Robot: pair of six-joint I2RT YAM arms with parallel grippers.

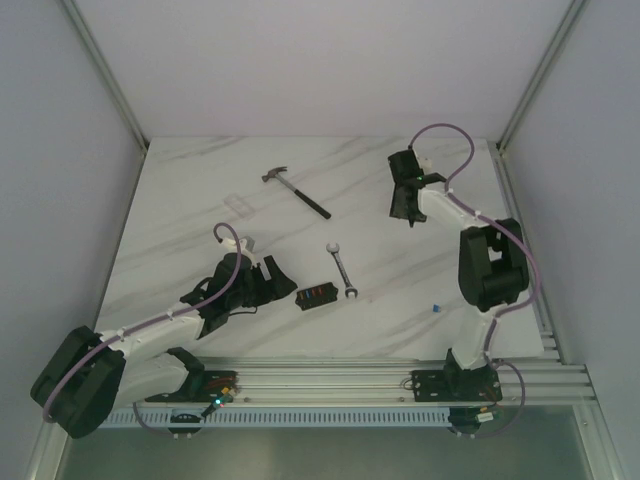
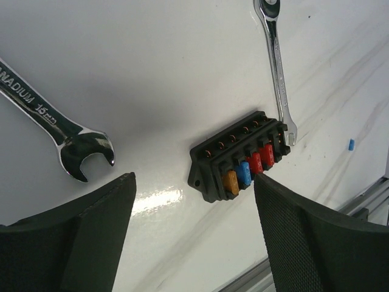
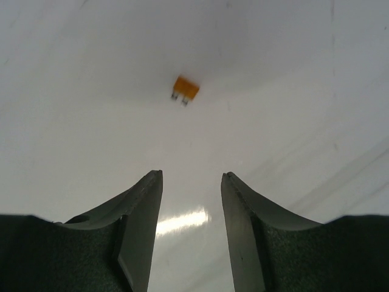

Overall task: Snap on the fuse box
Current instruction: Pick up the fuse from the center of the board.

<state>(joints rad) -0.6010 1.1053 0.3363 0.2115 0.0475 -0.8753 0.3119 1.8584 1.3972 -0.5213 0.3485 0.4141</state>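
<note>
We are working at the table [image 1: 400, 300]. Our left gripper [image 1: 282, 279] is hovering open just beside the fuse box [image 2: 240, 156] near the front, touching nothing. Our right gripper [image 3: 192, 173] is gaping, empty, over a loose orange fuse [image 3: 185, 89] well apart. Four fuses are sitting seated; we are judging the snapping, perhaps of a cover, not yet done.

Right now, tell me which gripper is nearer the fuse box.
Left. The left gripper sits just beside the fuse box; the right gripper is far off, above a loose orange fuse.
</note>
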